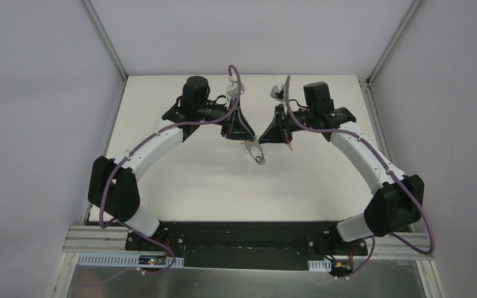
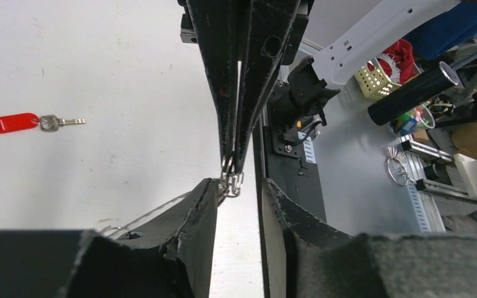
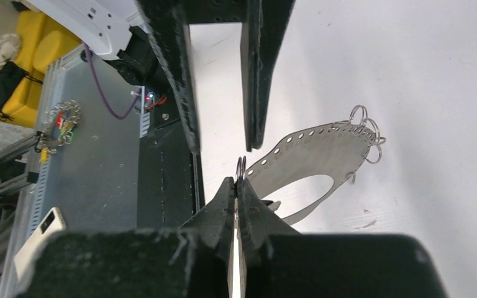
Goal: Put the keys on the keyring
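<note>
The keyring, a thin grey perforated oval band with small wire loops along one edge, hangs above the table between both grippers. My right gripper is shut on one wire loop at the band's near end. My left gripper stands open opposite it, its left fingertip touching the loops, with nothing pinched. The red-headed key lies flat on the white table. A small dark piece hangs at the keyring's lower end; I cannot tell whether it is the dark-tagged key.
The white table is walled at back and sides. Past its near edge lie the black base plate and a metal shelf, which holds another ring of keys and a phone-like block.
</note>
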### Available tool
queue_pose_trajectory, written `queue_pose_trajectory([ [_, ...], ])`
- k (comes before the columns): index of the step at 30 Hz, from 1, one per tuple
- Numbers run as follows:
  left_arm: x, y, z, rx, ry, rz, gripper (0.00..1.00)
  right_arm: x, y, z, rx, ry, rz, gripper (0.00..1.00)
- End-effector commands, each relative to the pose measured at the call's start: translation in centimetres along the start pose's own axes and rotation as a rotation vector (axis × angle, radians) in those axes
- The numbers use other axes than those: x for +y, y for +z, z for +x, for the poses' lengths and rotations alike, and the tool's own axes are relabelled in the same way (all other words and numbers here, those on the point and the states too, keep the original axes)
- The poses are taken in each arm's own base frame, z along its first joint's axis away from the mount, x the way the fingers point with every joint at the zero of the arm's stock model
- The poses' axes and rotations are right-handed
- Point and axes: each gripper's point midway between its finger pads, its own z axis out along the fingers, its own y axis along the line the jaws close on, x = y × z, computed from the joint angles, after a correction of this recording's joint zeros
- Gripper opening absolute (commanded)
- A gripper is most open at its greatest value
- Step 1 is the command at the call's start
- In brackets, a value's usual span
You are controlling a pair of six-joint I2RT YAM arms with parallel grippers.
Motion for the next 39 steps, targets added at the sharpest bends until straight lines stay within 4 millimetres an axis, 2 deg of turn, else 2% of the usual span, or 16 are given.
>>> queue_pose_trajectory([
  [1,-1.5,-1.7,0.6,0.118,0.151,-0.007,0.35,0.6,-0.6,-0.5,0.053,-0.148,0.055,0.00],
  [8,-0.7,-2.4,1.4,0.211,0.250,-0.070,0.38,1.1,0.0,0.3,0.105,-0.210,0.054,0.00],
  [22,-0.4,0.2,2.7,0.222,0.346,-0.035,0.35,2.0,0.8,0.7,0.074,-0.169,-0.012,0.00],
  [31,-0.2,0.7,3.7,0.224,0.338,-0.034,0.27,1.9,0.7,0.2,0.033,-0.131,-0.033,0.00],
  [39,-0.3,1.1,3.1,0.208,0.324,-0.034,0.13,1.7,0.7,0.3,0.024,-0.113,-0.036,0.00],
])
